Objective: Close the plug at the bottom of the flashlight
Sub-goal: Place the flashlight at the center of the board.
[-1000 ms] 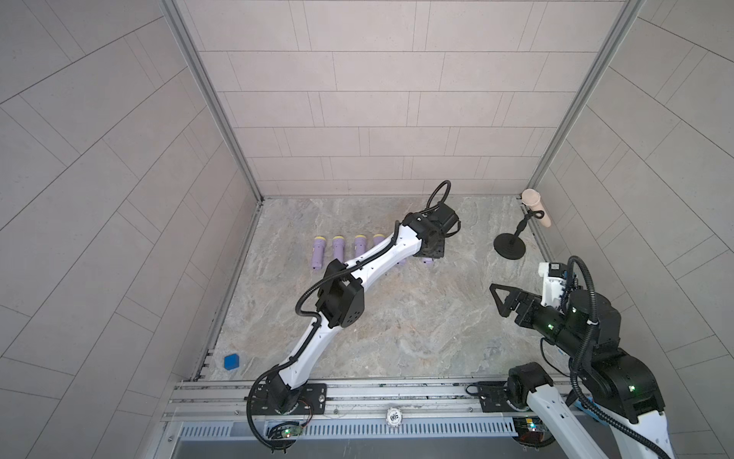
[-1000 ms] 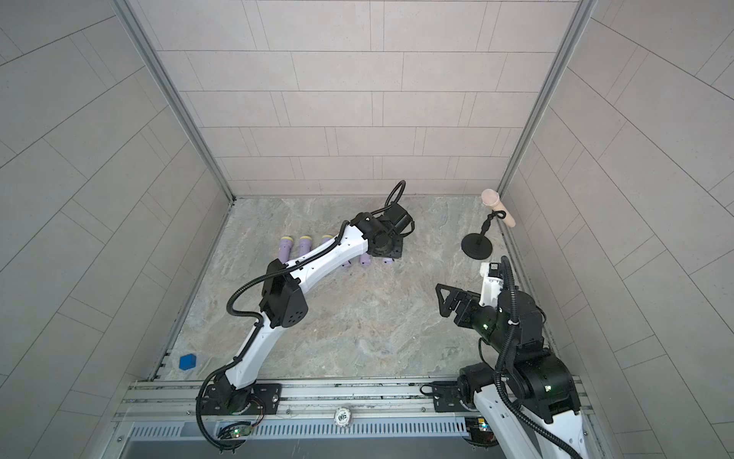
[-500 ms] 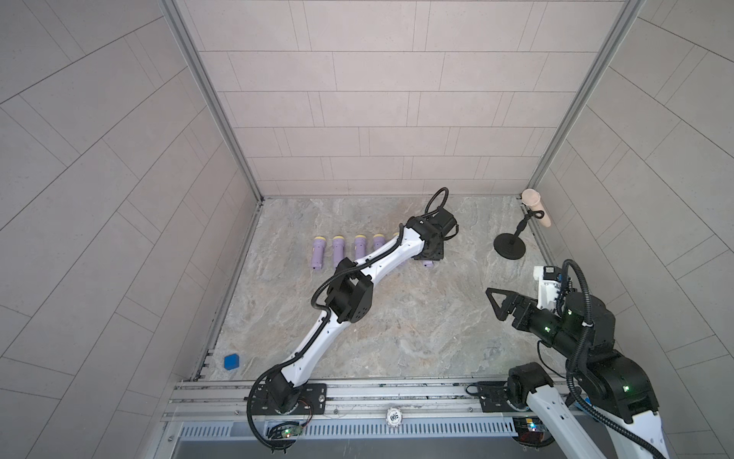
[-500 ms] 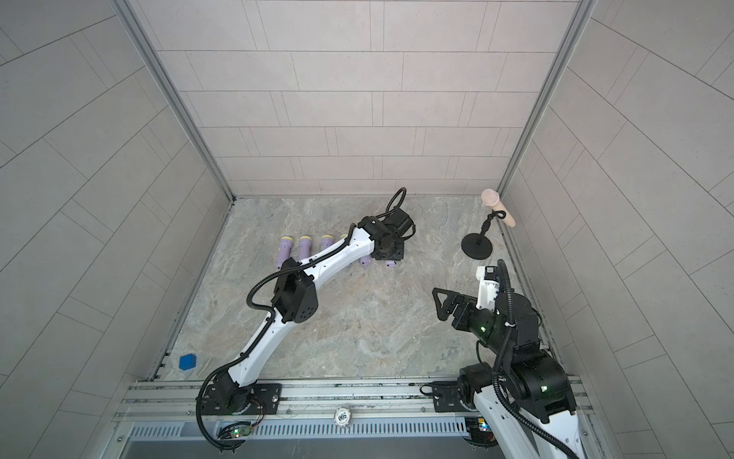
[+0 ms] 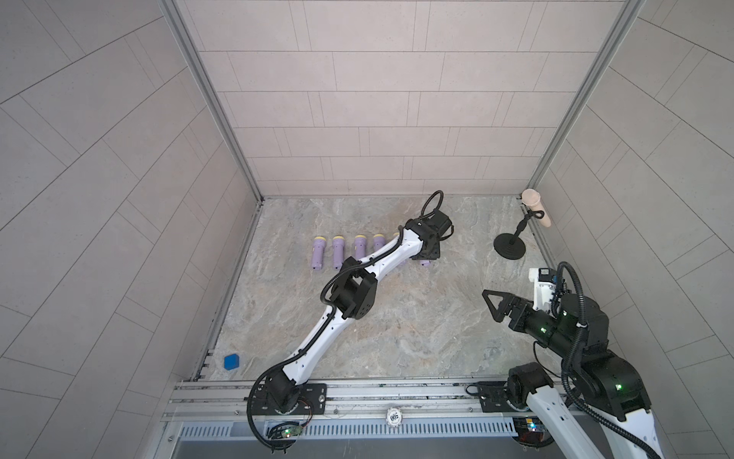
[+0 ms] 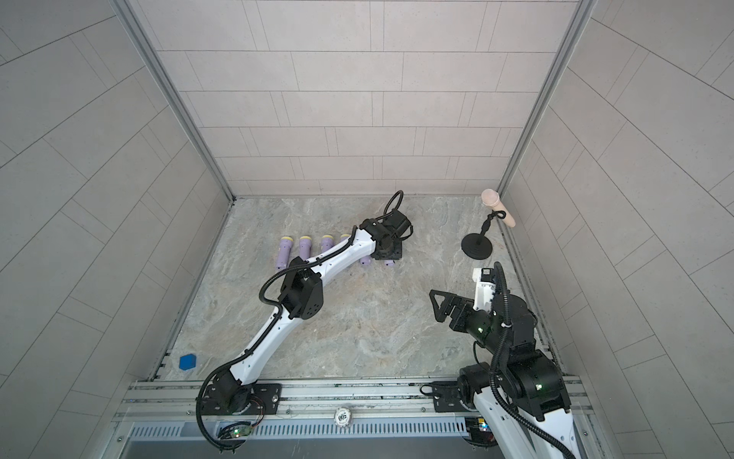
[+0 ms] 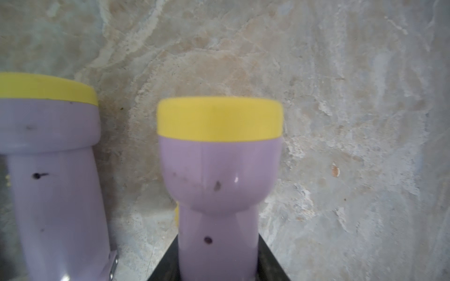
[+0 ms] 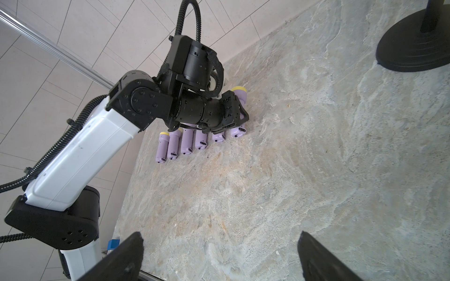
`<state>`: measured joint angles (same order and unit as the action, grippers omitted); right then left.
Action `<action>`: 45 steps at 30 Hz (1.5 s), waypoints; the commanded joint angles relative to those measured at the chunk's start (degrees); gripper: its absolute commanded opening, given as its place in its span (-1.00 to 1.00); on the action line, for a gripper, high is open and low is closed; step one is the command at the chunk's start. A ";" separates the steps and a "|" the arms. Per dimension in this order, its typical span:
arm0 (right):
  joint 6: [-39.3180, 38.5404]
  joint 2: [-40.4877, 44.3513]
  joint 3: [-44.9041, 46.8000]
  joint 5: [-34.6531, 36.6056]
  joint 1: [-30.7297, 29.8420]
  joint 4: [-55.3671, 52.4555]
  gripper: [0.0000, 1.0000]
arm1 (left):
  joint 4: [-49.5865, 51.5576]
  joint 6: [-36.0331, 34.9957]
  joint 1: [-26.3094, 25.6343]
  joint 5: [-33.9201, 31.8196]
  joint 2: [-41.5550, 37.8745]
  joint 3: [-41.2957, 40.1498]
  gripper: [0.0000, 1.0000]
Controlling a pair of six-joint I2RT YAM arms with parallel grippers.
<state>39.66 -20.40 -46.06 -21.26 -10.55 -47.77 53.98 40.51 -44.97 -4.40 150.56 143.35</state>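
The left hand [image 8: 239, 119] clamps the flashlight [image 7: 219, 170] ending the row of flashlights [image 5: 338, 252], low at the worktop [image 5: 397, 318]. Its plug end [image 8: 239, 132] points toward the wide-open right hand [image 5: 495, 305] (free, but well apart).

Marbled tabletop [image 5: 397, 337] with lilac flashlights [image 5: 338, 254], black stand [image 5: 509, 251]

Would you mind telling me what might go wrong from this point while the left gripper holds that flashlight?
1. The left gripper is shut on the smooth round barrel of the end flashlight. It may twist or slip in the jaws when its tail end is pressed.
2. The neighbouring flashlight lies close beside it, so a sideways swing could knock it out of line.
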 commanded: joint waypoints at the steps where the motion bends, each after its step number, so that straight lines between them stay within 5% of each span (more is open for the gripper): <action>1: 0.66 0.94 0.30 -0.89 -0.09 1.10 1.00 | -0.31 0.75 0.73 -1.65 1.38 2.44 -1.00; 27: 1.23 1.86 2.48 -1.92 -0.44 2.40 0.99 | 0.98 -0.52 1.60 -2.97 5.31 4.80 -1.00; 45: 1.73 1.68 2.47 -2.39 -0.47 2.77 1.00 | 1.78 -0.81 1.90 -2.83 5.36 4.94 -0.14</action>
<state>40.99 -19.11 -43.79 -23.38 -10.83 -46.48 53.84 40.03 -43.46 -5.82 154.78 146.78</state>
